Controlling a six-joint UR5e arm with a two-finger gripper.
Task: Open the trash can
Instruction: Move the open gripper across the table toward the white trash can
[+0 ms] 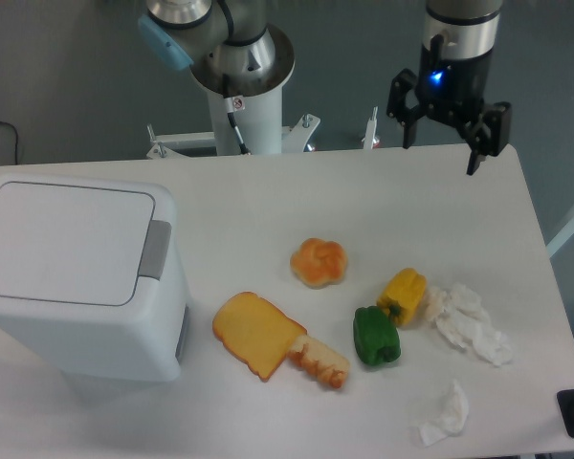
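Trash can [72, 277] sat at tabletop [268, 201] left edge, lid shut. End effector [443, 148] hung far right w/ fingers spread, nothing held, well apart from can.

The gripper [442, 143] hangs from a vertical wrist above the far edge of the table [268, 201], toward its right corner, with a blue light glowing on its body. Its two black fingers [478, 143] point downward and stand spread well apart, holding nothing. The arm's base column [241, 105] rises behind the table's far edge.
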